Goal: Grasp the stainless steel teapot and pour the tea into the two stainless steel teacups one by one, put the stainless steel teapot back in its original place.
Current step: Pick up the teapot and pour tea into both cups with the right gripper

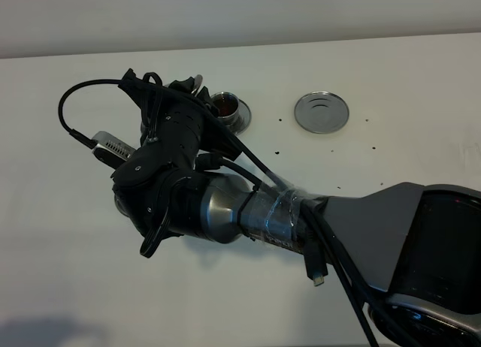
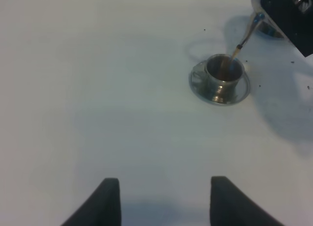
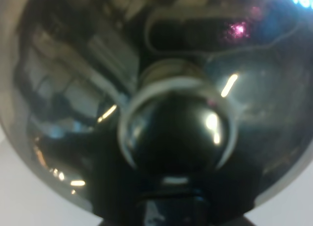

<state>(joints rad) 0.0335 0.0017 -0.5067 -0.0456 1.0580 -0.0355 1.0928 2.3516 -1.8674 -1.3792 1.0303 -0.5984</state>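
Teapot (image 3: 73,89), clamped in the right jaws, pours into a teacup (image 2: 223,70), round disc (image 1: 322,111) apart; left jaws stand open.

On my high camera the white bench (image 1: 421,76) is dim and unevenly lit, with soft grey shadows under the black arm (image 1: 173,137). My left wrist picture is hazy, slightly bluish; the two dark fingers (image 2: 105,206) are blurred. The right wrist picture is dim, unfocused: the shiny stainless steel teapot (image 3: 166,113) shows small glare spots.
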